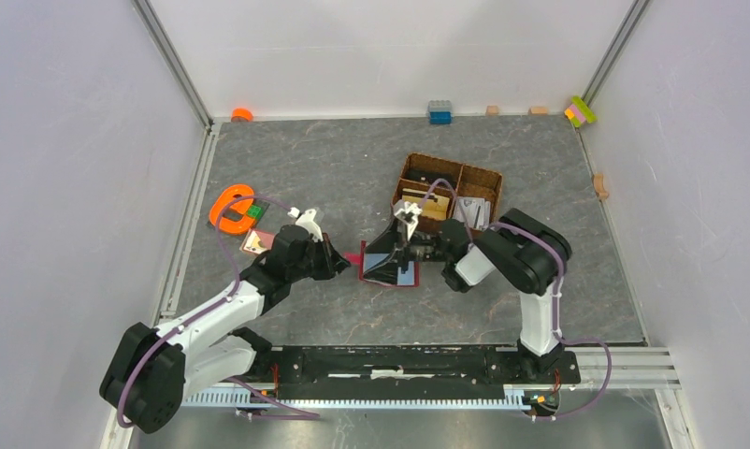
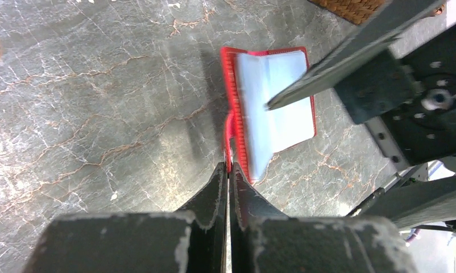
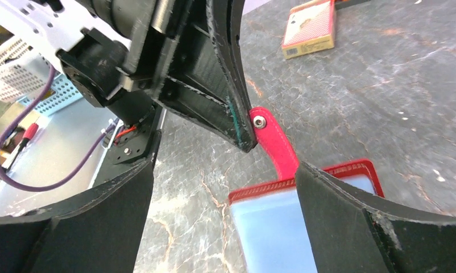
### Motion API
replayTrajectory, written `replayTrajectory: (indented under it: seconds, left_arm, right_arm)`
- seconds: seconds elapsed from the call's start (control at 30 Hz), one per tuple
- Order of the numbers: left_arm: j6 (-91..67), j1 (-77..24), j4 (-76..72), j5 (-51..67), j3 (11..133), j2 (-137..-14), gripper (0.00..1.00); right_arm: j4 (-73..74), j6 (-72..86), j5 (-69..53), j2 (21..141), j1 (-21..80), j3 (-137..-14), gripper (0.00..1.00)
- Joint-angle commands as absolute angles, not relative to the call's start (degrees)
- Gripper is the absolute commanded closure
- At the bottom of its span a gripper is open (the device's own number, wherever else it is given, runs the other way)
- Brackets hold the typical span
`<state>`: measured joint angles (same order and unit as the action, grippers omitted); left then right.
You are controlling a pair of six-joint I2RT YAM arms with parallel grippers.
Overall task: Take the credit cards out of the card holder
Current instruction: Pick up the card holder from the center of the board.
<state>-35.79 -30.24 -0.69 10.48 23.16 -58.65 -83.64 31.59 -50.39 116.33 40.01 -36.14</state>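
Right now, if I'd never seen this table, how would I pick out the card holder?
Find the brown wicker basket on the grey table. The card holder lies just in front of it, under the open right gripper. Nothing else is red, opened, pale blue inside, with its tab pinched by the left gripper.

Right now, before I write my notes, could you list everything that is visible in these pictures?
card holder: one, red, open at the table centre, pale blue inside
strap: one, red, on the holder's left side
wicker basket: one, brown, behind the holder, papers or cards inside
ring toy: one, orange with green, left side
small box: one, red and tan, beside the ring toy
small toys: about six, orange, blue, tan, mixed; back edge and right edge
left gripper: one, black, shut on the strap
right gripper: one, black, open above the holder
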Motion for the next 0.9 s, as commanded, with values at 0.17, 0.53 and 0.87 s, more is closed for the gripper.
replayTrajectory:
  seconds: [0.17,0.53,0.87]
  left_arm:
    - [-36.5,-29.9,-3.3,11.4,23.0,-57.9,0.98]
    - [-36.4,-29.9,-3.9,12.0,22.8,-58.3,0.98]
    - [-36.7,-29.9,-4.9,13.3,22.8,-58.8,0.98]
  right_arm:
    - [-107.9,32.0,-45.9,101.5,37.7,-24.9,0.02]
    - [-111.4,32.2,-42.9,97.8,36.6,-18.8,0.02]
    - [-94.0,21.8,-36.7,91.2,36.2,-17.7,0.02]
